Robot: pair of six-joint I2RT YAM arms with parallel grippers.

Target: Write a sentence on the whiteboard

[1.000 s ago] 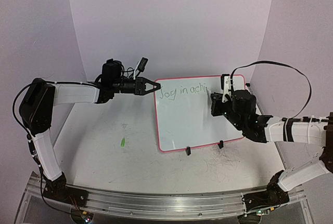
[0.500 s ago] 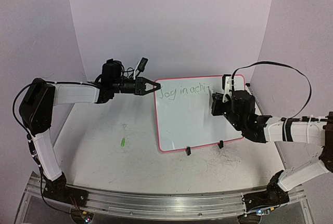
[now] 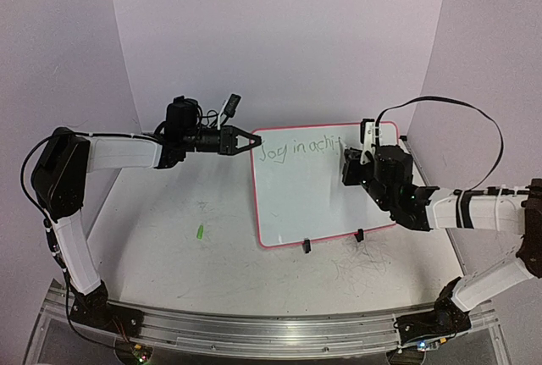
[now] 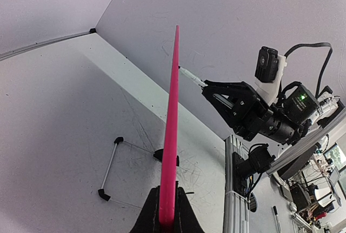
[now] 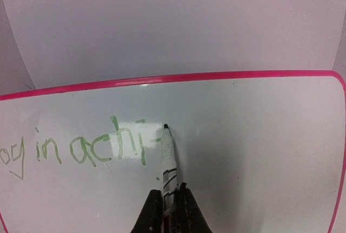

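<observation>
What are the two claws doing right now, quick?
Left gripper: shut on the whiteboard, at its pink rim.
Right gripper: shut on a marker, tip at the whiteboard.

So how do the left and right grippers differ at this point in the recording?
The left gripper is shut on the whiteboard's pink rim, while the right gripper is shut on a marker. The left gripper meets the board edge-on at its upper left corner. The right gripper faces the writing surface, with the marker tip at the end of the green sentence. Both have their fingers closed, and both work on the same board.
</observation>
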